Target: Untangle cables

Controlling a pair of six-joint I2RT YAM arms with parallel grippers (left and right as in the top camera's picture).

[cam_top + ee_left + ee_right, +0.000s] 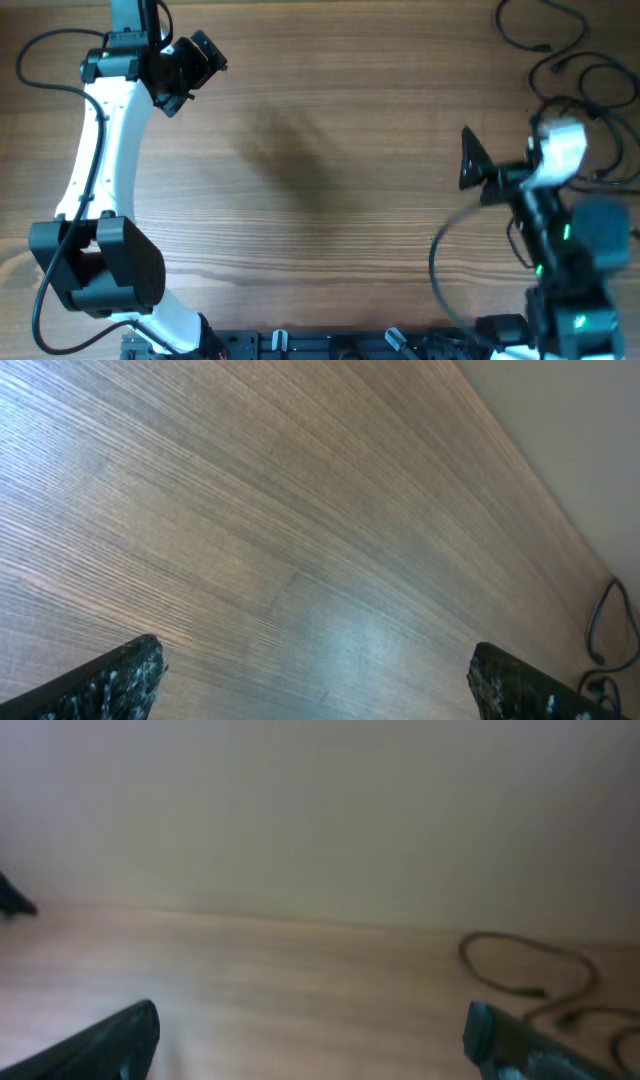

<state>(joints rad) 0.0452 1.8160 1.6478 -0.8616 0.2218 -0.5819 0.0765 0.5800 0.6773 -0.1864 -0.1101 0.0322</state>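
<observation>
The cables (540, 48) lie as thin black loose loops at the table's far right corner, partly hidden under my right arm. My right gripper (466, 158) hangs open to the left of them and holds nothing. In the right wrist view, which is blurred, the gripper (312, 1018) has its fingers wide apart over bare wood, with a cable loop (530, 991) ahead to the right. My left gripper (190, 65) is at the far left, well away from the cables. Its wrist view shows the gripper (315, 655) open over bare table, with a bit of cable (597, 630) at the far right edge.
The wooden table (330, 200) spans the view. The thicker black wires of the arms (440, 270) curve near each base. A black rail (300, 345) runs along the front edge. A pale wall (300, 810) stands behind the table.
</observation>
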